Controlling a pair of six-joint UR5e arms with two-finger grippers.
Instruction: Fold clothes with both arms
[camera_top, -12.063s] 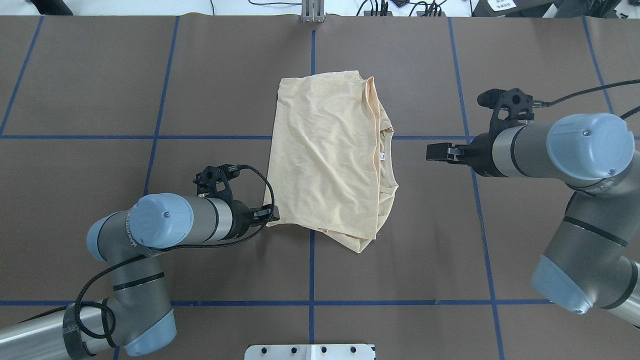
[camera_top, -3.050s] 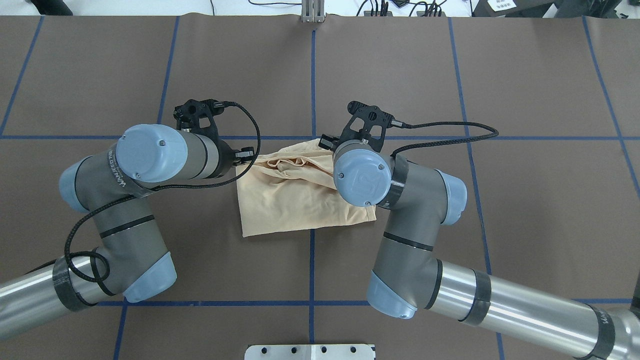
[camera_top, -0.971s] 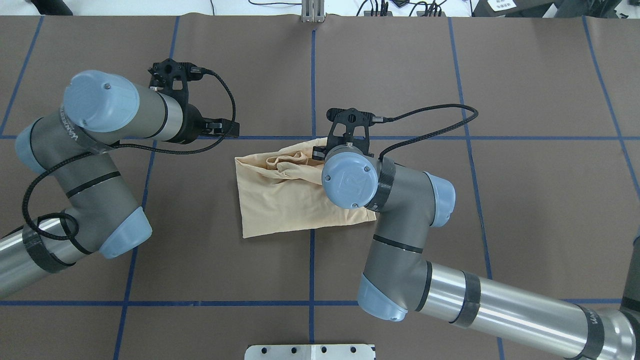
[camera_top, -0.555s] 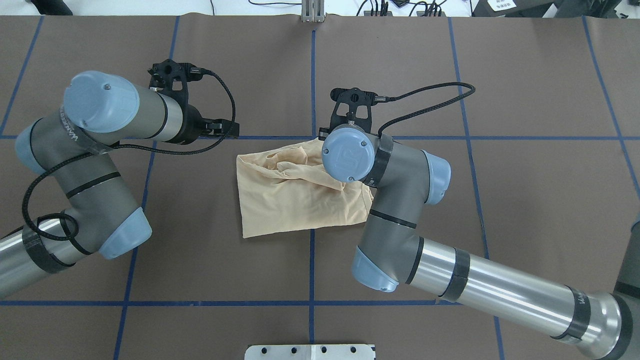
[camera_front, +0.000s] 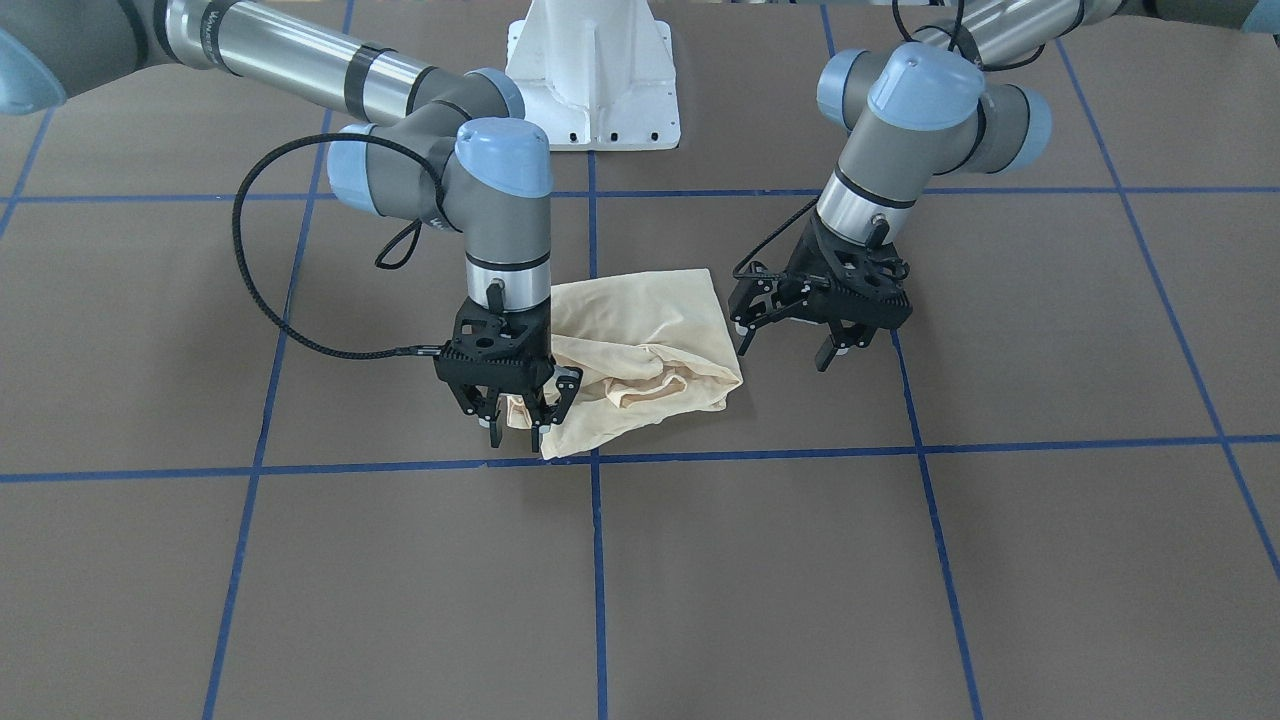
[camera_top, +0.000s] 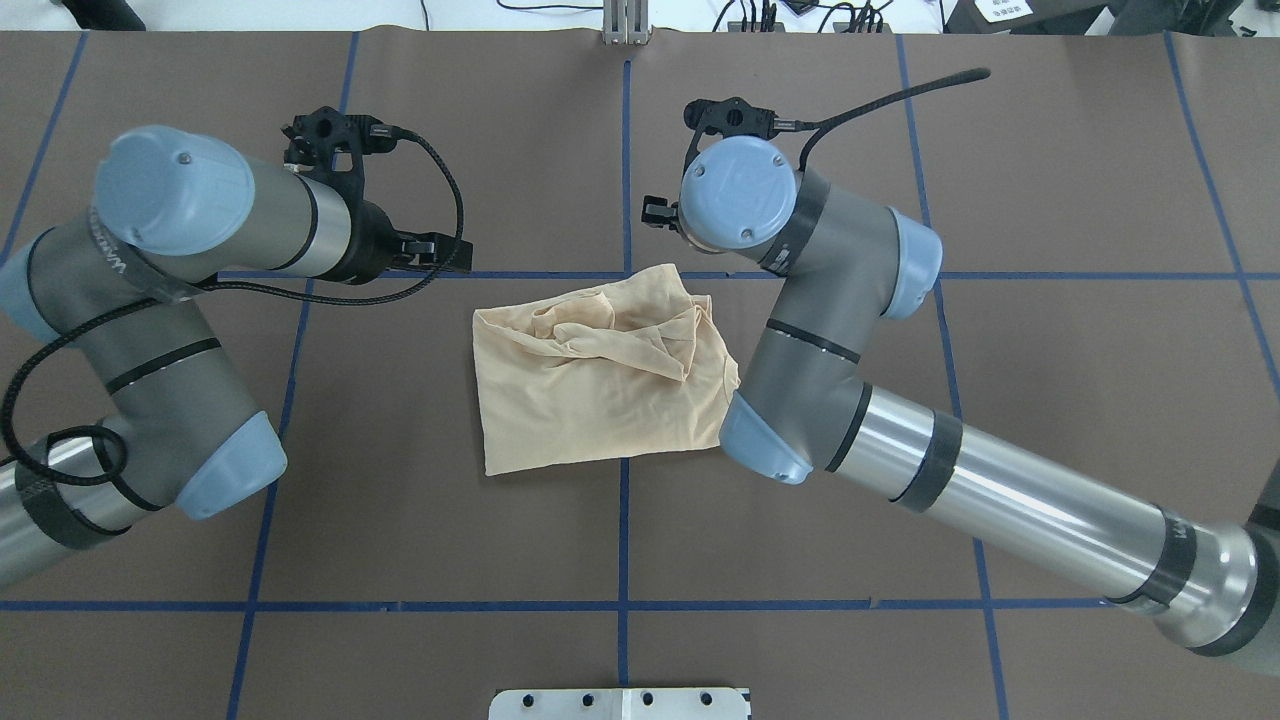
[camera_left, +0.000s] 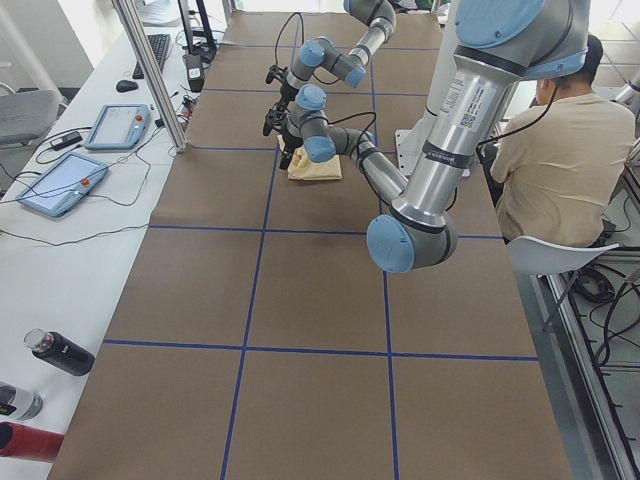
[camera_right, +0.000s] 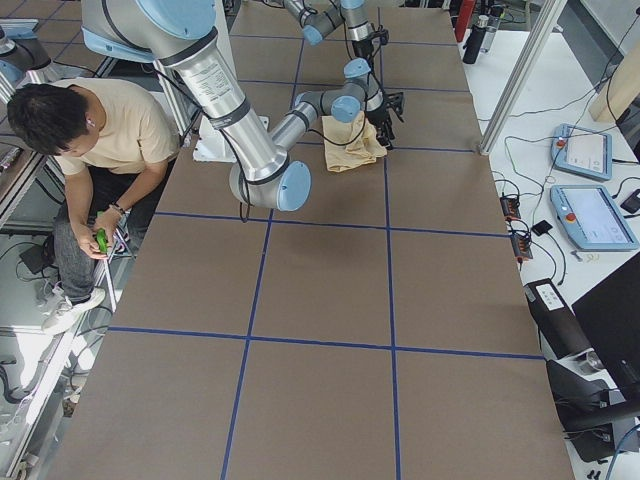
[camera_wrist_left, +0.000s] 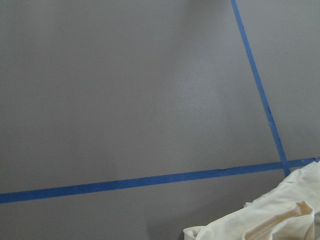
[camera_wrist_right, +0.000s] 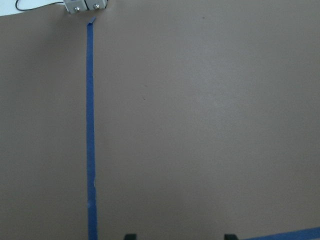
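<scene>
The pale cream shirt lies folded and rumpled at the table's middle, with a bunched ridge along its far edge; it also shows in the front view and at the corner of the left wrist view. No print shows. My left gripper hangs open and empty beside the shirt's left edge, apart from it; overhead it sits left of the far corner. My right gripper is open and empty just past the shirt's far right corner, mostly under its wrist overhead. Its fingertips frame bare mat.
Brown mat with blue tape lines covers the table. The white pedestal base stands at the robot's side. A seated person and control tablets are off the table's edges. A metal post stands at the far side.
My right gripper has let go of the shirt's far edge and moved up and away toward the far side, uncovering the cloth. The left arm shifted slightly left. The shirt stays put.
</scene>
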